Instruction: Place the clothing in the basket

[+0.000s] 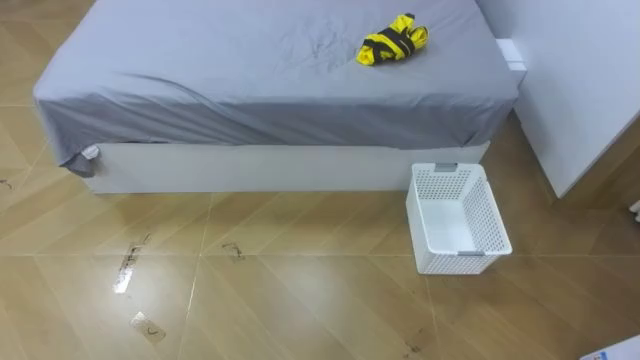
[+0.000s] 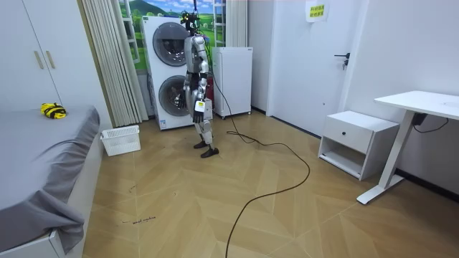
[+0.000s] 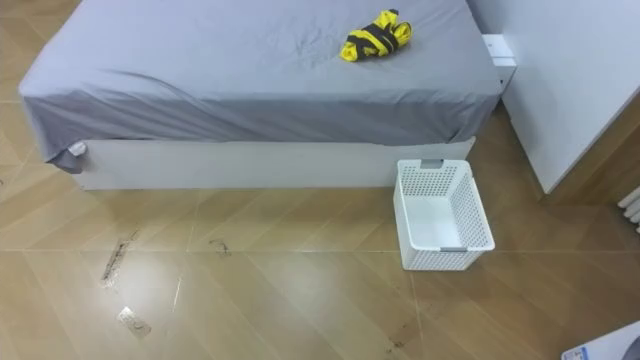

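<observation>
A bundle of yellow and black clothes [image 1: 393, 41] lies on the grey bed [image 1: 250, 80], near its far right corner; it also shows in the room view [image 2: 52, 110]. The white perforated basket [image 1: 457, 219] stands on the wooden floor against the bed's side, at its right end, with nothing inside; in the room view it is the basket [image 2: 120, 140]. I stand upright a few steps from the bed, in front of the stacked washing machines [image 2: 167, 72]. My left hand [image 2: 200, 107] and right hand [image 2: 188, 100] hang at my sides, too small to read.
A white wardrobe [image 1: 585, 90] rises right of the bed and basket. Curtains [image 2: 107, 64], a white cabinet [image 2: 234, 80], a nightstand [image 2: 356, 142] and a desk [image 2: 416, 107] line the room. Open wooden floor [image 1: 300, 290] lies between me and the bed.
</observation>
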Motion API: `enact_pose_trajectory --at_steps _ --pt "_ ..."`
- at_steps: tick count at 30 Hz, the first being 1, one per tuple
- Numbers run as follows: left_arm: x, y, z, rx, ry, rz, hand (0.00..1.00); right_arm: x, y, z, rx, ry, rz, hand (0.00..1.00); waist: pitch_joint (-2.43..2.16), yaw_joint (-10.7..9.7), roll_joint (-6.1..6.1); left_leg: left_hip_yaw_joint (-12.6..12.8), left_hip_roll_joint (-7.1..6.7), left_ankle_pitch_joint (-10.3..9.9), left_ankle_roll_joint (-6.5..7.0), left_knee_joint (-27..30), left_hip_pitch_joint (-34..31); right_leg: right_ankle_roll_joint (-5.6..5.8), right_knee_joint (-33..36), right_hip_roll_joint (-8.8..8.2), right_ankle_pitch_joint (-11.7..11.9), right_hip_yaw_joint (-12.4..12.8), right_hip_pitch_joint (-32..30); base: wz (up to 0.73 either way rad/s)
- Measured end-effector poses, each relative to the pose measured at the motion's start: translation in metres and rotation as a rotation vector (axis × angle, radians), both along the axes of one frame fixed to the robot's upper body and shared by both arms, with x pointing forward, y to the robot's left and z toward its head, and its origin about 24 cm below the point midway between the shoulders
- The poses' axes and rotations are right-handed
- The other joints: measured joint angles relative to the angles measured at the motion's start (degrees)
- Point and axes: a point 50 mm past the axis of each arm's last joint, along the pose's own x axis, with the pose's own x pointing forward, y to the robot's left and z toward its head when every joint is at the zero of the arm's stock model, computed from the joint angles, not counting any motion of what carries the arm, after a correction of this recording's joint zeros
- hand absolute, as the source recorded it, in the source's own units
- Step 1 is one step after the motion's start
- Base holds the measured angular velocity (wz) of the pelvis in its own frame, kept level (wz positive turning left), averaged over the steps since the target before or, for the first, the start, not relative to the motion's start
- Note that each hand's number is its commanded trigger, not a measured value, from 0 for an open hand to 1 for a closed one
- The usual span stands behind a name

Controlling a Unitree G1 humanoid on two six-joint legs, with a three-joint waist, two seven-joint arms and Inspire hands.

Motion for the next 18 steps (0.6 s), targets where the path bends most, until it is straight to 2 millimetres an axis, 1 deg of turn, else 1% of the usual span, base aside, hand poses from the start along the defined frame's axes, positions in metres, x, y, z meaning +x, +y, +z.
enact_pose_trajectory --at_steps 8,12,18 --pt "0.0002 -0.0002 0.0000 -0.001 0.000 -0.001 0.00 0.0002 0.0002 0.0000 0.002 0.000 0.007 0.00 -0.06 0.00 0.14 0.00 0.00 -0.02 0.02 0.00 -0.02 0.01 0.00 0.00 -0.01 0.01 -0.04 0.00" --pt "0.0000 -0.0002 -0.0001 -0.002 0.001 0.001 0.00 0.0004 0.0002 0.0000 0.006 0.001 0.007 0.00 0.03 0.09 0.32 0.00 0.00 -0.02 0.02 -0.05 0.01 0.01 0.01 0.01 -0.01 0.04 -0.05 0.00" --pt "-0.0009 -0.0003 -0.0003 -0.007 0.003 -0.001 0.00 -0.0002 0.0001 -0.0001 0.007 0.002 0.005 0.00 -0.01 0.04 0.34 0.05 0.00 -0.02 0.02 -0.05 0.03 0.01 0.04 -0.01 -0.01 0.03 -0.02 0.00"
